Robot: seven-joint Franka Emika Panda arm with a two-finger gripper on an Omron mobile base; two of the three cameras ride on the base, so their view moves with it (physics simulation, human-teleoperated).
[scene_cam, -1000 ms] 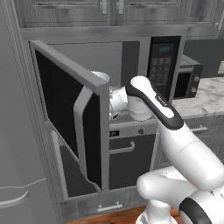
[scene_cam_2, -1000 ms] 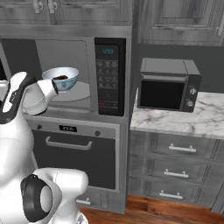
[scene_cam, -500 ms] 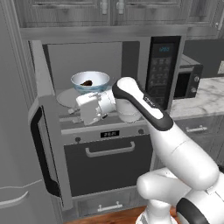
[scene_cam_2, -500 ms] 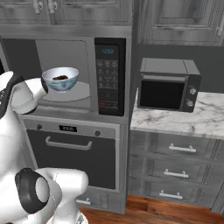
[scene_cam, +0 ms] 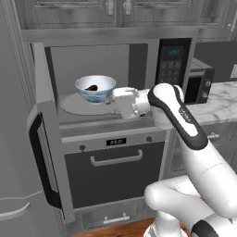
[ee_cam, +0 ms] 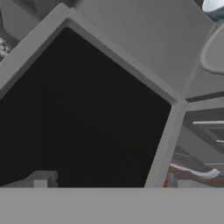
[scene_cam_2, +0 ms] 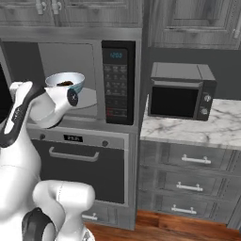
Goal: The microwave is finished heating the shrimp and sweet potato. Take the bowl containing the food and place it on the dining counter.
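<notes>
- The microwave (scene_cam: 111, 88) door (scene_cam: 46, 152) is swung wide open to the left, so the cavity is fully exposed from both base views.
- The bowl (scene_cam: 95, 89) sits inside on the round glass plate (scene_cam: 74, 104), toward the left-middle of the cavity. Glossy white with a bluish underside, upright.
- There's a dark brown lump in it, the sweet potato (scene_cam: 92, 87), lying in the bottom. I can't pick out the shrimp from here, it's too small or tucked behind the rim.
- My hand (scene_cam: 121, 102) is at the front of the cavity, just to the right of the bowl and a bit lower than its rim. From the left base view the wrist looks close beside the bowl, but I can't tell if anything is actually touching it.
- From the right base view my wrist (scene_cam_2: 66, 96) overlaps the bowl (scene_cam_2: 65, 81), which pokes up just above it.
- My fingers are spread wide apart with nothing between them, so I'm not holding the bowl.
- My hand camera is looking at the black glass of the open door (ee_cam: 83, 118), and the bowl (ee_cam: 214, 8) only peeks in at the top right corner, with the plate edge (ee_cam: 212, 54) below it.
- Off to the right, a small black countertop oven (scene_cam_2: 181, 92) stands on a marble surface (scene_cam_2: 197, 129) over grey drawers.
- Below the microwave is the wall oven (scene_cam: 115, 171) with its horizontal handle.
</notes>
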